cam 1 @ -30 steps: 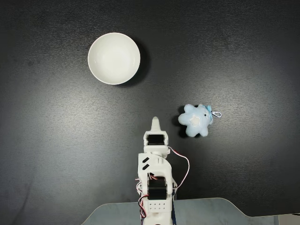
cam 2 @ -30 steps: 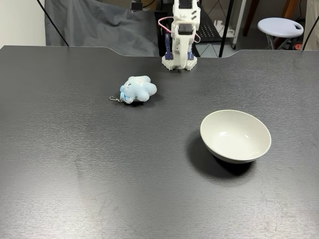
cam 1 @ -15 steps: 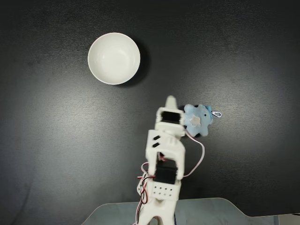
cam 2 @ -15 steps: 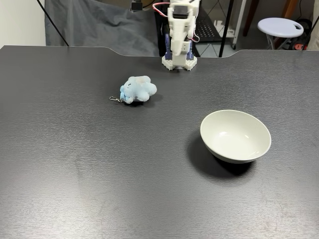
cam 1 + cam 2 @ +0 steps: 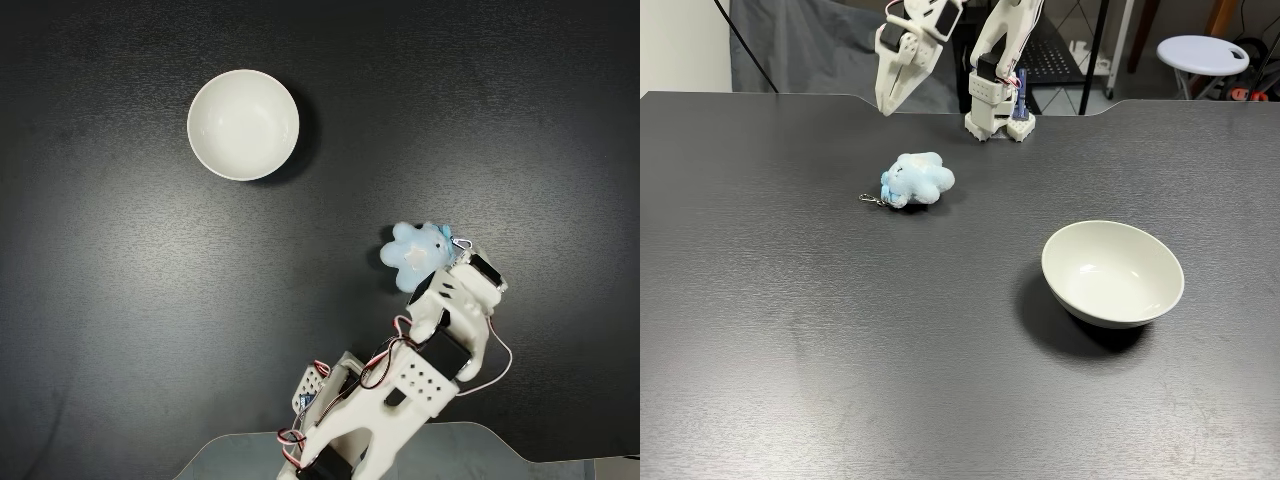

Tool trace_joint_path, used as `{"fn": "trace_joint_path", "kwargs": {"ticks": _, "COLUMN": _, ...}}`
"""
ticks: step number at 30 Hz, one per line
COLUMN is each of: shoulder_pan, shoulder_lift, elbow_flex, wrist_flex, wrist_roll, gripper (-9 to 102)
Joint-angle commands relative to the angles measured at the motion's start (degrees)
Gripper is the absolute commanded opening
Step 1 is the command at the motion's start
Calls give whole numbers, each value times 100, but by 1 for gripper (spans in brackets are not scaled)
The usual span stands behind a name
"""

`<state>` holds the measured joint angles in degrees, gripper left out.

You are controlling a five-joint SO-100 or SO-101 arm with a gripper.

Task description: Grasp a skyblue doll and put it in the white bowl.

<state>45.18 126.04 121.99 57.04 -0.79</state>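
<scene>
Up near the top of the frame in a fixed view, the pincer (image 5: 885,103) hangs in the air with its fingers pointing down at the table, above and a little behind the skyblue doll (image 5: 919,179); I cannot tell from here whether those fingers are apart or together, and nothing is caught in them. In the other fixed view, looking straight down, the arm (image 5: 440,340) slants up from the bottom edge toward the right of centre, and its wrist covers the lower right part of the doll (image 5: 412,252), so the fingertips themselves are hidden. The plush lies on the dark table (image 5: 840,330) with its small metal clasp (image 5: 869,198) sticking out to the left in the side view. The white bowl (image 5: 1112,274) stands well apart from it, at the lower right there and at the upper left (image 5: 243,124) from above.
</scene>
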Motion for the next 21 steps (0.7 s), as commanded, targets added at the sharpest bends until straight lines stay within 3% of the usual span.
{"fn": "trace_joint_path", "kwargs": {"ticks": 1, "shoulder_pan": 123, "shoulder_lift": -369, "elbow_flex": -220, "wrist_flex": 35, "wrist_roll": -70, "gripper": 0}}
{"fn": "trace_joint_path", "kwargs": {"ticks": 8, "shoulder_pan": 114, "shoulder_lift": -773, "elbow_flex": -299, "wrist_flex": -35, "wrist_roll": -105, "gripper": 3}}
{"fn": "trace_joint_path", "kwargs": {"ticks": 11, "shoulder_pan": 114, "shoulder_lift": -773, "elbow_flex": -299, "wrist_flex": -18, "wrist_roll": -668, "gripper": 5}}
{"fn": "trace_joint_path", "kwargs": {"ticks": 15, "shoulder_pan": 97, "shoulder_lift": -765, "elbow_flex": -299, "wrist_flex": -26, "wrist_roll": -2619, "gripper": 5}}
{"fn": "trace_joint_path", "kwargs": {"ticks": 21, "shoulder_pan": -35, "shoulder_lift": -773, "elbow_flex": -211, "wrist_flex": 35, "wrist_roll": -6768, "gripper": 5}}
